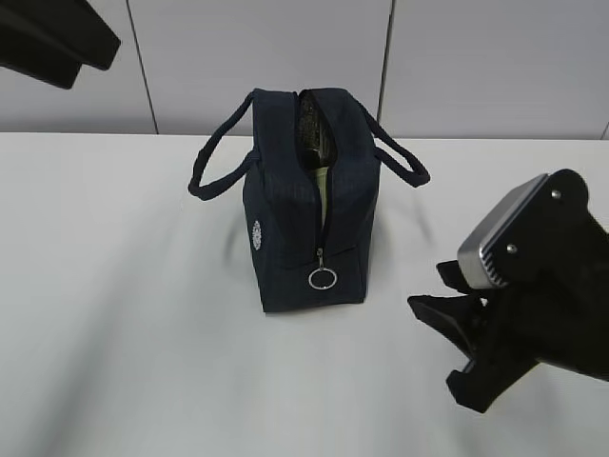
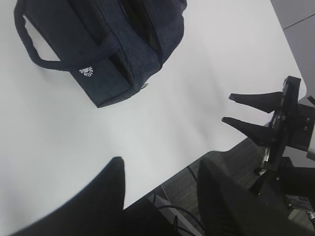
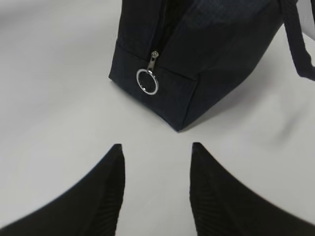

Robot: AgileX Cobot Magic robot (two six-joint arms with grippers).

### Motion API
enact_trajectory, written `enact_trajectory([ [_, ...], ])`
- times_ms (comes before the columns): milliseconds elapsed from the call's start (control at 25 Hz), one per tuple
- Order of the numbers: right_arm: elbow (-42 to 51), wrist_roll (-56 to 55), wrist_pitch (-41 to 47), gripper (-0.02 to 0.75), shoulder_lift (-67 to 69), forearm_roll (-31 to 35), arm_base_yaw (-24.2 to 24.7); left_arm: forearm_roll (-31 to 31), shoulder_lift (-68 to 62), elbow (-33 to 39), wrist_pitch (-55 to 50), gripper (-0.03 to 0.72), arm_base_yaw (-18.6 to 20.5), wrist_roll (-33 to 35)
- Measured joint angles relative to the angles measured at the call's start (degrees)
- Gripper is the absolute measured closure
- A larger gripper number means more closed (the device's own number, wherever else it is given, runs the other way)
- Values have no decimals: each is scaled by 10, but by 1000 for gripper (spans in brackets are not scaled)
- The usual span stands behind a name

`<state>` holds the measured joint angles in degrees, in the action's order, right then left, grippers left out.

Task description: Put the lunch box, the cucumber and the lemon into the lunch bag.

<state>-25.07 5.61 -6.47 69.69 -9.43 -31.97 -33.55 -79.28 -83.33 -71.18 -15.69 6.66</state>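
Observation:
The dark navy lunch bag stands upright mid-table with its top zipper open and its silver ring pull hanging at the near end. Inside the slit a pale green strip of the lunch box shows, with a dark green shape above it that looks like the cucumber. The lemon is hidden. My right gripper hovers open and empty to the bag's right front; in the right wrist view the right gripper faces the ring pull. High over the near table edge, my left gripper is open and empty, with the bag far off.
White table with a grey panelled wall behind. The bag's two loop handles stick out to either side. Part of the left arm shows at the top left corner. Floor and cables lie beyond the table's near edge.

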Motion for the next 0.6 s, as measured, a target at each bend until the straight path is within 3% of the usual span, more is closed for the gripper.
enact_trajectory([
  [600,0,-14,-278,409,248,-5,0,18,0,0,0,358,0,0],
])
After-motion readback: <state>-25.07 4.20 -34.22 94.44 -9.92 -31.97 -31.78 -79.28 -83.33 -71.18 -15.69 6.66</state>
